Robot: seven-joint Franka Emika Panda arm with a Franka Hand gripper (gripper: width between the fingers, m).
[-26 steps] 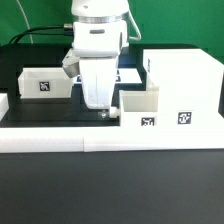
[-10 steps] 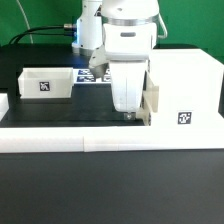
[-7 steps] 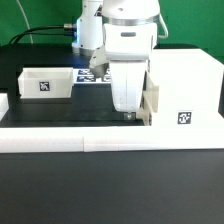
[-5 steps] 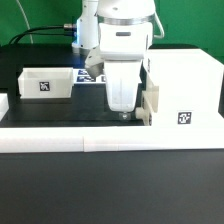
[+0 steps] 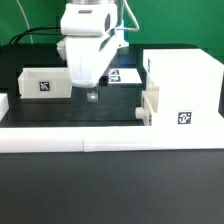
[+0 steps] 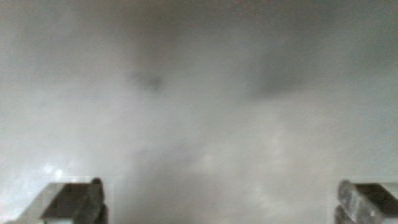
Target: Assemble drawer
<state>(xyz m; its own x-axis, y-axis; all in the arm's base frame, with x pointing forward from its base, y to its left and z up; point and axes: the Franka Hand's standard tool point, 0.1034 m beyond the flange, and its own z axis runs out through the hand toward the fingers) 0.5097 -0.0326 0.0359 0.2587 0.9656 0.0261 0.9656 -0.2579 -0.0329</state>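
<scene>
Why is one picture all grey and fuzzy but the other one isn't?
Wrist view: a smeared grey blur, nothing sharp; only the fingertips of the open end effector show as dim shapes. Exterior view: much clearer, the drawer shell and loose tray show crisp tags, though the arm looks a little soft and the white plastic is very bright.

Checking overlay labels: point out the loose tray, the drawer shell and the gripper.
loose tray (image 5: 45,84): exterior view, on its tagged camera-facing wall.
drawer shell (image 5: 186,88): exterior view, on the camera-facing face above its tag.
gripper (image 5: 91,97): exterior view, midway between the fingertips.
</scene>
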